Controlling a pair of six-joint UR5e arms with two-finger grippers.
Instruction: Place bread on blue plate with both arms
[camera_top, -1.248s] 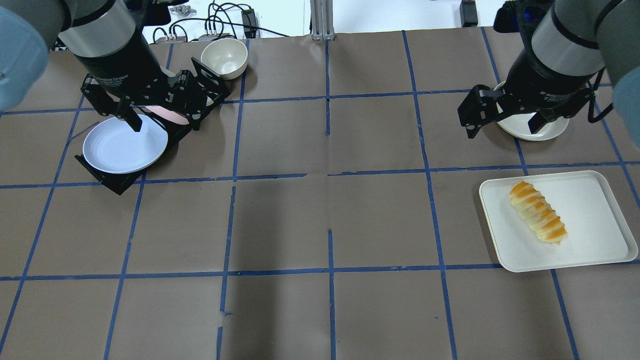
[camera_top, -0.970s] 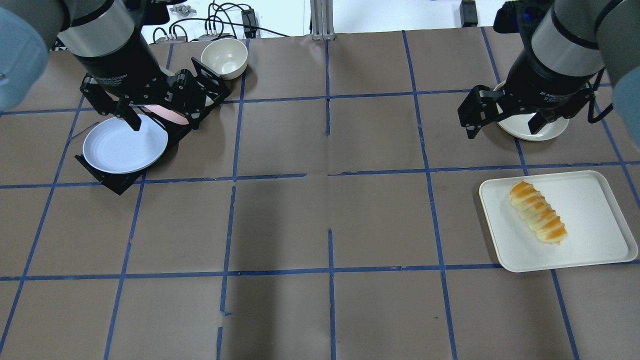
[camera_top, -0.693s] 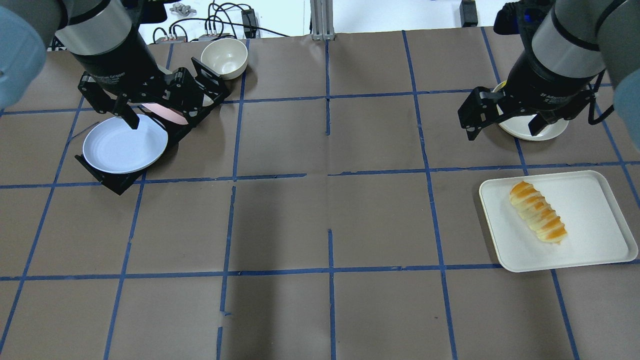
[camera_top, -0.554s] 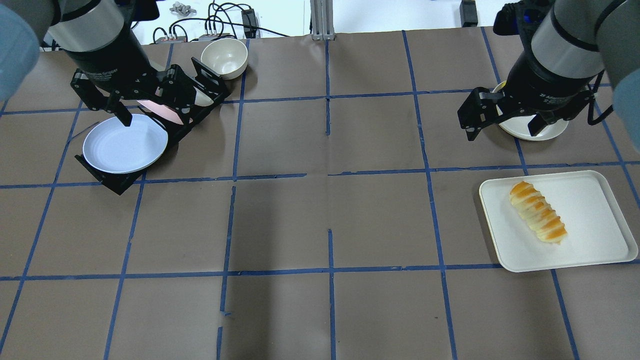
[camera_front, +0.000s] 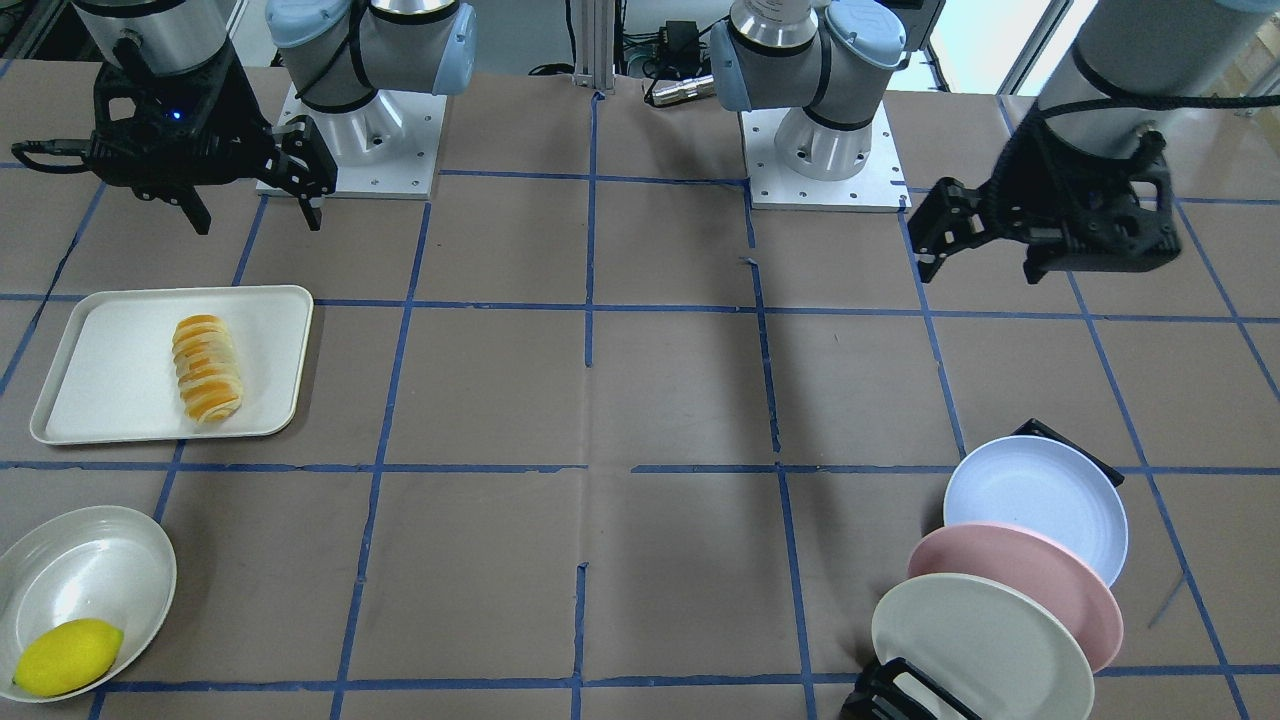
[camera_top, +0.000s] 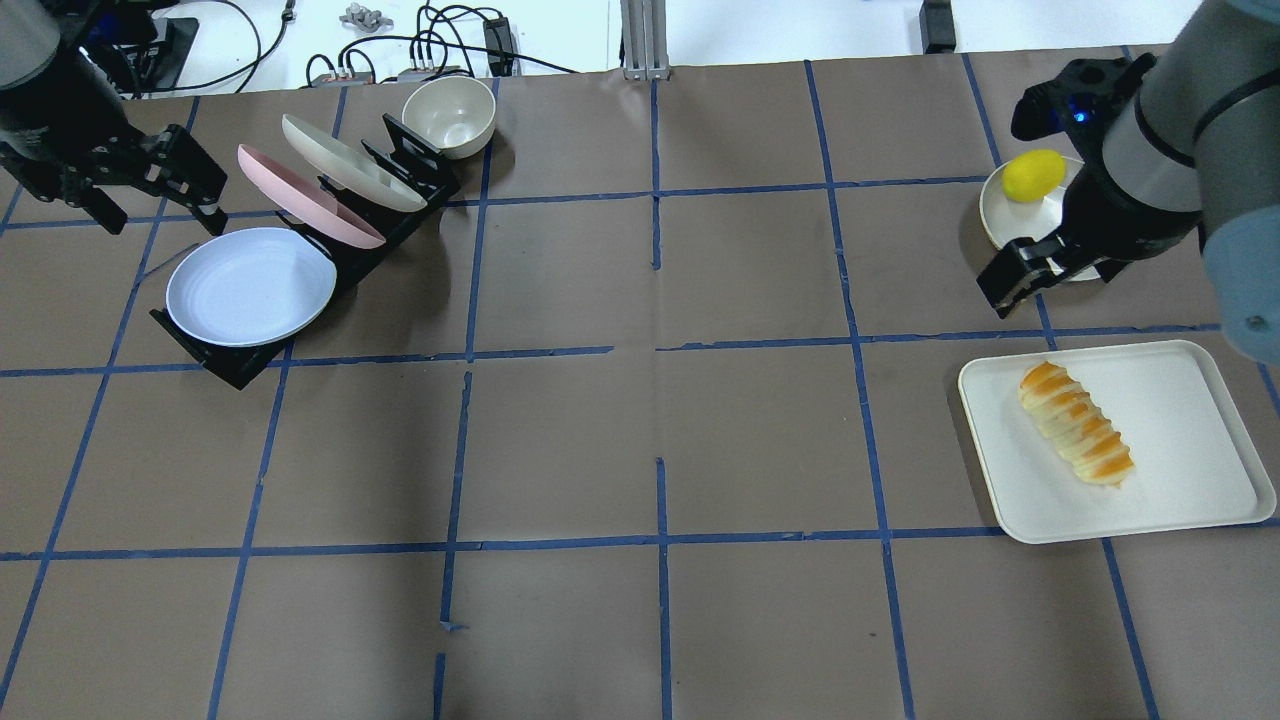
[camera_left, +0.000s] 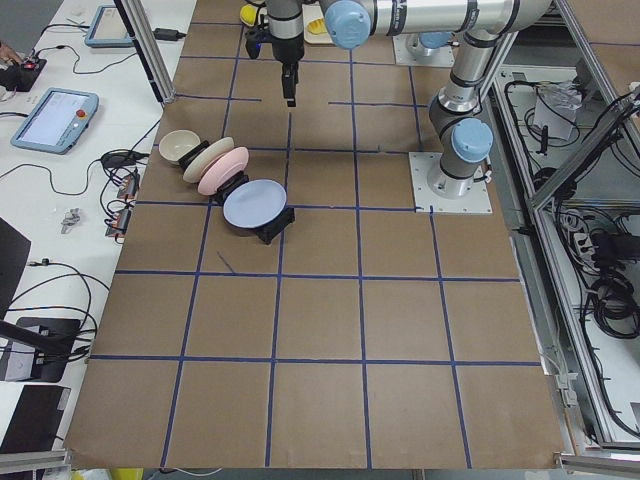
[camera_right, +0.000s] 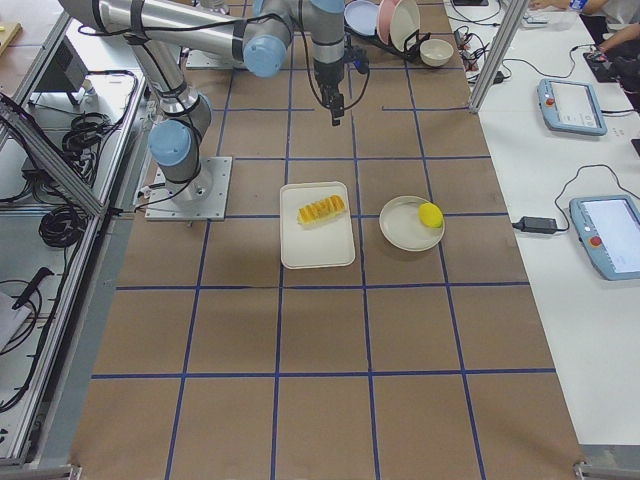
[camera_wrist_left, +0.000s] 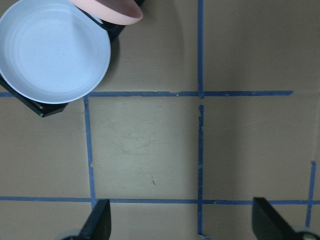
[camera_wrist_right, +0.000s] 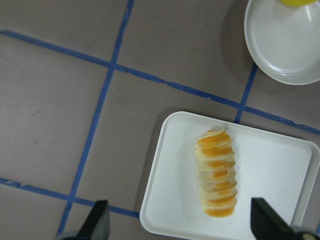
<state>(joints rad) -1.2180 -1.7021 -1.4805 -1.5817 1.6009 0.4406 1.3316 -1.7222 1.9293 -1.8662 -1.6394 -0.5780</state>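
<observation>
Across the desk (camera_front: 660, 400) from the robot, I am counting one bread (camera_front: 207, 368), lying along one white tray (camera_front: 90, 400), untouched. The right hand (camera_front: 258, 210) is hanging over the desk beyond the tray, fingers spread and empty. The left hand (camera_front: 985, 262) is hovering, likewise spread and empty, well apart from the blue plate (camera_front: 1035, 500). That plate is leaning in a black rack (camera_front: 905, 695), in a row with one pink plate (camera_front: 1020, 580) and one cream plate (camera_front: 970, 640), making three plates. One lemon (camera_front: 65, 655) is sitting in one shallow dish (camera_front: 90, 560).

Looking down from behind the robot, I am also finding one cream bowl (camera_top: 448, 115) beside the rack. I am judging the task as barely begun: nothing is being gripped, and the bread has yet to reach the plate.

The two side views are adding the two arms, and blue-framed tablets and cables beside the desk.

The left wrist camera is showing the blue plate at its upper left, with fingertips wide apart. The right wrist camera is looking down on the bread, fingertips equally wide.
</observation>
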